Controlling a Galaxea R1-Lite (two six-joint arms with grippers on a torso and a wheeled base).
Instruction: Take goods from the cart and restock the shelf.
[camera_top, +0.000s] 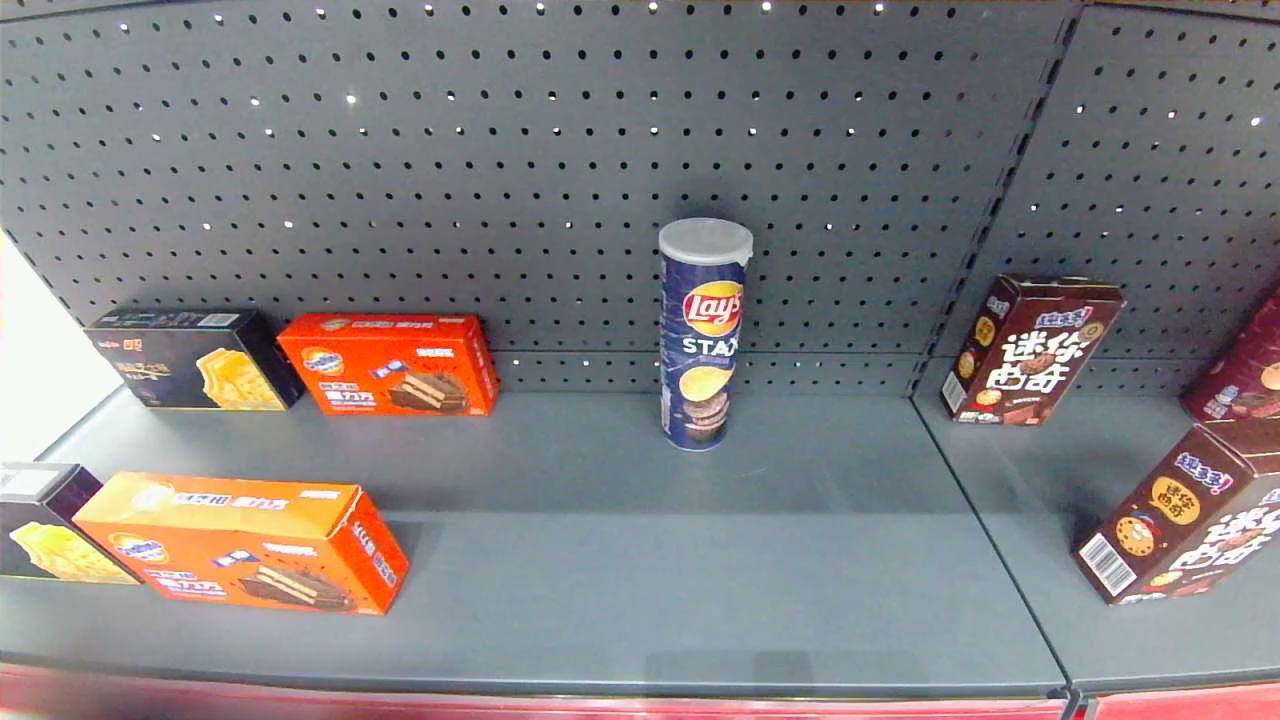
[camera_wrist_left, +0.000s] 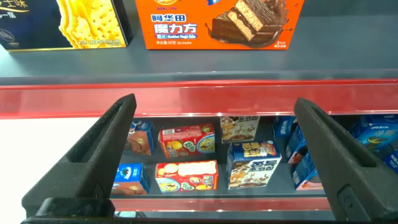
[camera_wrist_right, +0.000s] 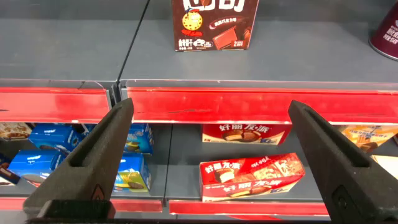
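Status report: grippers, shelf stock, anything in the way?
Left gripper open, empty. Right gripper open, empty. Chips can upright, shelf back centre. Orange box and brown box stand well aside.

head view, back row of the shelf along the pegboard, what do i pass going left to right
black cracker box → orange wafer box → chips can, standing upright → brown cookie box → dark red package, cut off by the right edge

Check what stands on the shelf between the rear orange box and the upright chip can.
Nothing: in the head view the shelf between the rear orange box and the chip can is bare grey board.
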